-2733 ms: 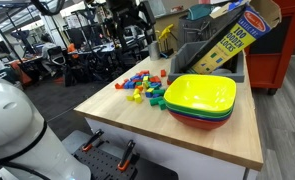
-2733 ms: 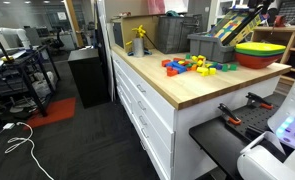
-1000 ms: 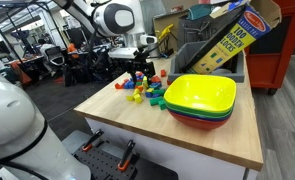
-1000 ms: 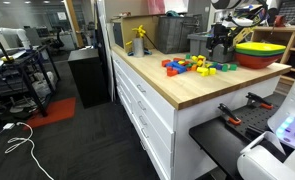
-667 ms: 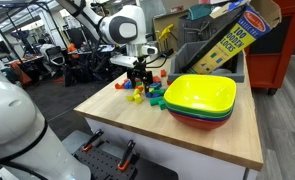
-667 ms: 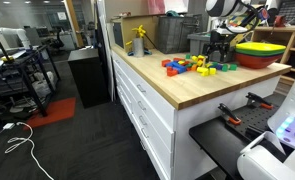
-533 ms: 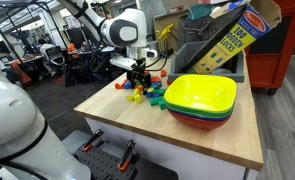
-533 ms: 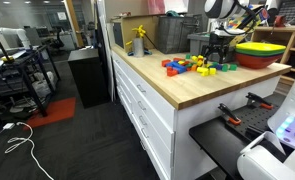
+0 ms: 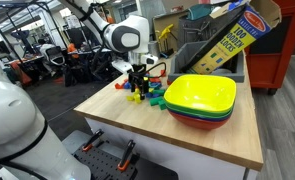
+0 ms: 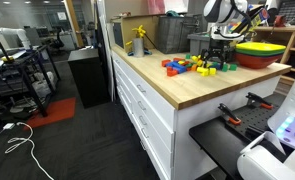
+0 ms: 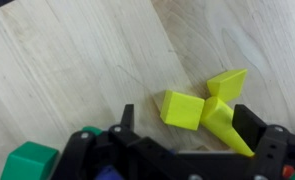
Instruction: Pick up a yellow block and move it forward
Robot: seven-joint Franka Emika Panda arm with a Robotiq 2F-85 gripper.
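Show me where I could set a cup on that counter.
Bare wood: the countertop strip between the stacked bowls and the near edge, plus the corner beside the colored blocks. Crowded: the blocks under the gripper, and back by the block box.

The wooden table [image 11: 67, 60] has a pale tan top streaked with fine brown grain; in an exterior view its drawer fronts [image 10: 147, 100] are plain white. The wooden cube [image 11: 182, 107] and the wooden wedge [image 11: 227, 82] are the same bright yellow, and the wooden block at the corner [image 11: 29, 160] is deep green. The pincer [image 9: 138, 88] is black, on a white arm [image 9: 127, 35]. The stacked plastic bowls [image 9: 202, 98] go lime-yellow, green, then red. The cardboard box [image 9: 227, 40] is yellow with blue lettering.
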